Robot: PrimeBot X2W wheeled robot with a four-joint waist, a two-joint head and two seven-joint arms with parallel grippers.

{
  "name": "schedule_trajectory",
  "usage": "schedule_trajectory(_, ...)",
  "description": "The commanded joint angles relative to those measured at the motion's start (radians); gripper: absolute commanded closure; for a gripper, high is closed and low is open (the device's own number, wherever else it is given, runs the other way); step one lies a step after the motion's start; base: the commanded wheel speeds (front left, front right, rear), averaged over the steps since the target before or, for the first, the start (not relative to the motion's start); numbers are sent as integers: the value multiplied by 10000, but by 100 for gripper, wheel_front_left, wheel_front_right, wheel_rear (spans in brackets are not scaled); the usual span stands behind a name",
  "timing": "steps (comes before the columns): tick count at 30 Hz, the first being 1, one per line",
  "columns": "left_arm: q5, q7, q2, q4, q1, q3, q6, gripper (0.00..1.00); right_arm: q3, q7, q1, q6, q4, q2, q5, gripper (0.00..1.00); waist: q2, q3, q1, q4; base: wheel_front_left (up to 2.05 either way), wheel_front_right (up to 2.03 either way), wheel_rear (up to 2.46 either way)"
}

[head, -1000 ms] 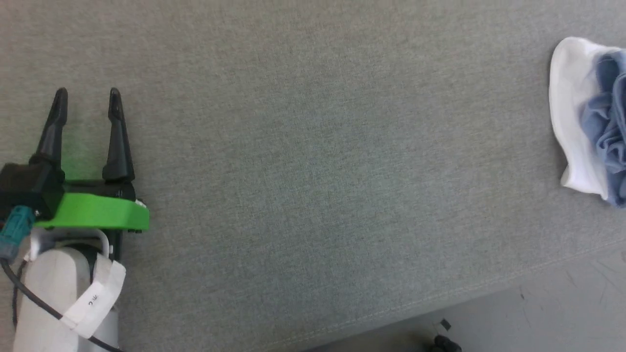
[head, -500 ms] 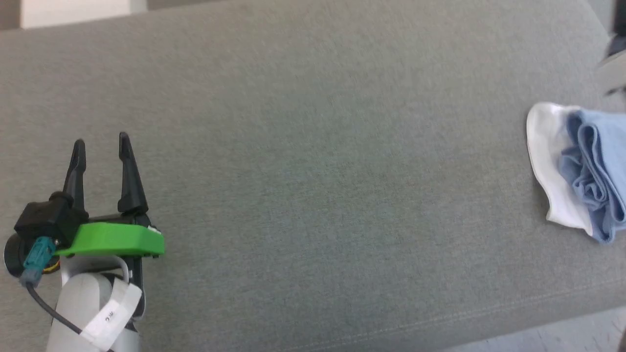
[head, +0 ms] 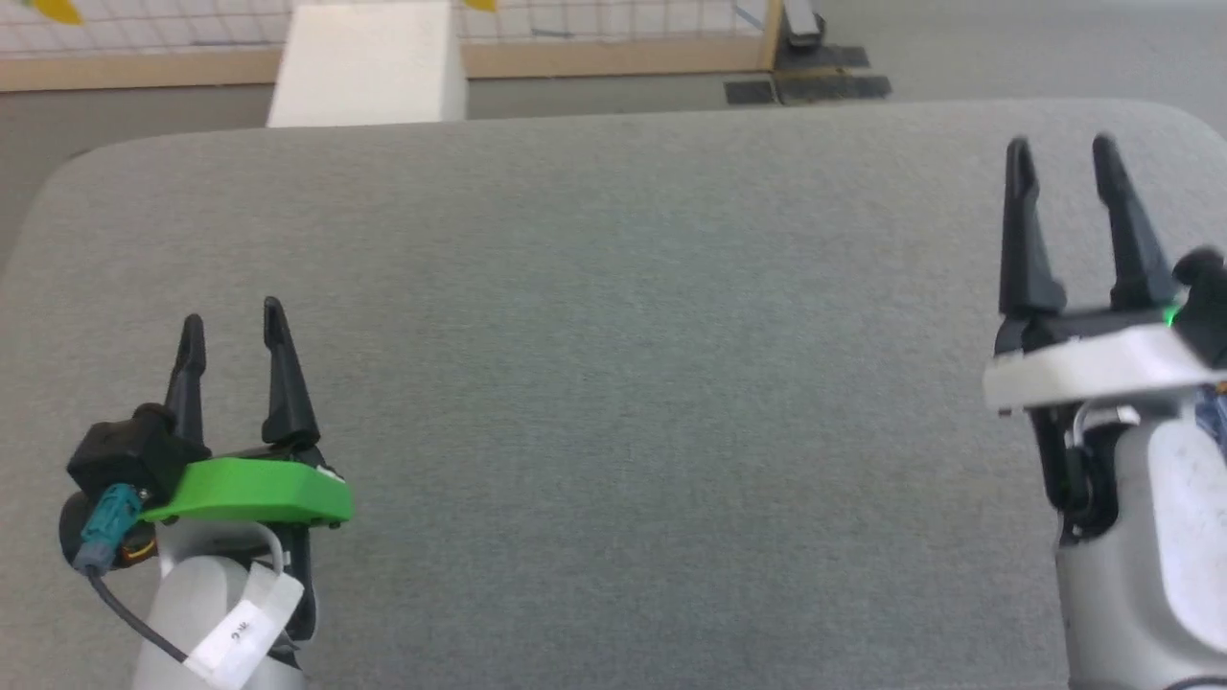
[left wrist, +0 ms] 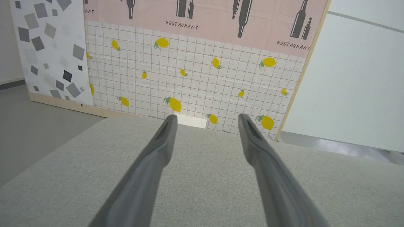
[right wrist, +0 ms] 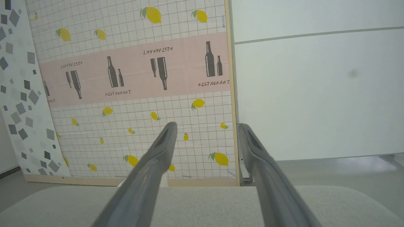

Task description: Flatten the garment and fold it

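Right end effector (head: 1062, 149): wrist housing and forearm cut by right, bottom edges; fingertips (head: 1018, 158) slightly smeared. Bluish sliver (head: 1215, 410) behind that forearm, too little to identify. Left end effector (head: 233, 321): forearm cut by bottom edge; label (head: 235, 632) print unreadable. White block (head: 364, 67) beyond far edge of surface (head: 613, 335), top cut off.

L gripper (head: 233, 313) hovering low-left, fingers spread, pointing fwd; R gripper (head: 1059, 144) hovering at right, fingers parted too.

Table (head: 613, 383): I see open grey cloth between left pincer (head: 233, 313) and right pincer (head: 1059, 144). Beyond far edge: white block (head: 364, 62), patterned panel (left wrist: 195, 78) standing behind.
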Motion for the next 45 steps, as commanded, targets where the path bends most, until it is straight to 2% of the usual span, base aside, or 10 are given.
schedule_trajectory(1, -45, -62, -74, 90, 133, -35, 23, 0, -30, -129, 314, -17, -66, 72, -102, 0, 0, -486, 1, 559, 0, 0, 0)
schedule_trajectory(6, -110, -83, -196, 458, 237, -175, -9, 0, 13, -283, 1322, -17, -5, 169, -235, 0, 0, -629, 1, 765, 0, 0, 0)
schedule_trajectory(16, 143, -100, -299, 1210, 658, -646, -41, 0, 87, -195, 2750, -17, 569, 186, -358, 0, 0, -857, 1, 740, 0, 0, 0)
schedule_trajectory(26, 1022, -99, -26, 1928, 850, -1390, 84, 0, -117, -36, 3187, -17, 645, 188, -592, 0, 0, -989, 1, 653, 0, 0, 0)
schedule_trajectory(42, 799, -107, -116, 1865, 812, -1454, 5, 0, -185, 65, 3225, -17, 666, 188, -525, 0, 0, -927, 1, 691, 0, 0, 0)
schedule_trajectory(43, 895, -61, -115, 1885, 729, -1448, 13, 100, -180, 42, 3129, 0, 648, 180, -546, 100, 0, -925, 1, 691, 0, 0, 0)
schedule_trajectory(45, 899, -58, -115, 1891, 725, -1442, 15, 100, -182, 42, 3128, 0, 648, 180, -548, 100, 0, -923, 1, 691, 0, 0, 0)
